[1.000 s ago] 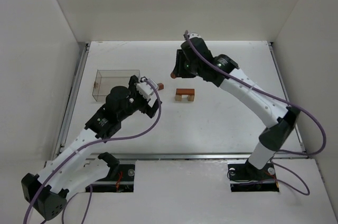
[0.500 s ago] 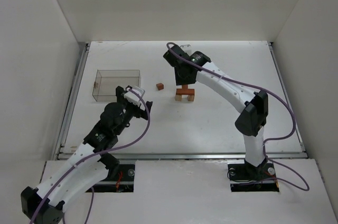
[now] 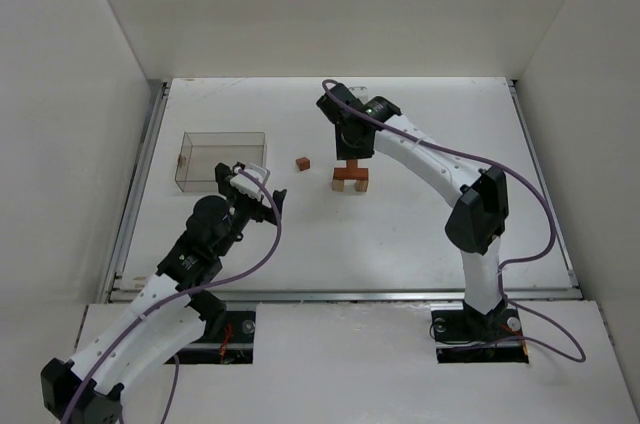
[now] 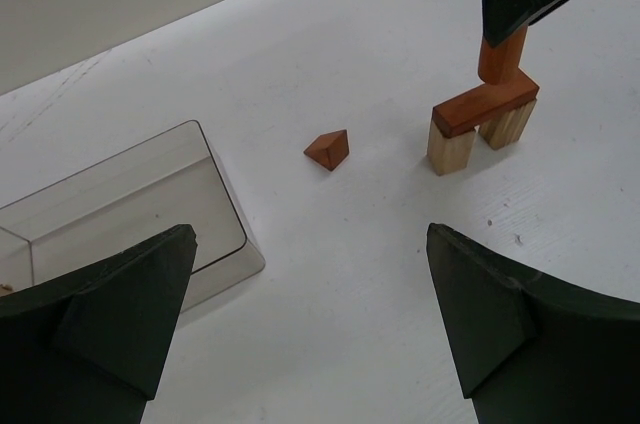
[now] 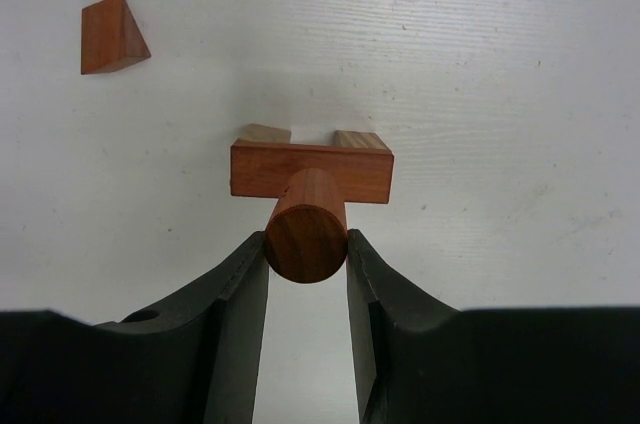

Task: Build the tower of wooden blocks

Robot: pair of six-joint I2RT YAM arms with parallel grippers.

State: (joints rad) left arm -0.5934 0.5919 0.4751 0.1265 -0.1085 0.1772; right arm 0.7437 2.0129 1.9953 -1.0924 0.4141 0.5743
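Pinching a reddish-brown cylinder (image 5: 306, 229) between its two dark fingers (image 5: 235, 304), our right pincer (image 5: 306, 244) presses on the piece from both sides and holds it upright. We see the cylinder's lower end meeting the top of a reddish-brown bar (image 5: 312, 172), roughly at the bar's middle. That bar lies flat across two tan blocks (image 4: 449, 149), one under each end, so the three form a small arch on the white table (image 3: 420, 234). This is where the tower stands, near the middle of the table and somewhat towards the back. The right pincer's body hangs directly over the arch, and from the top camera the cylinder's lower part and the whole arch show in front of it.

To the left of the arch, and apart from it, we find a reddish-brown wedge (image 4: 328, 150) lying alone on the table. Farther left sits a clear plastic box (image 3: 222, 134), close to the table's left edge, so the wedge lies between the box and the arch. Our left pincer (image 3: 268, 194) hovers just in front of the box's right end, its fingers spread wide over bare table, well apart from the tower. From its wrist camera the wedge, the arch and the right pincer above all show between the two spread fingers.
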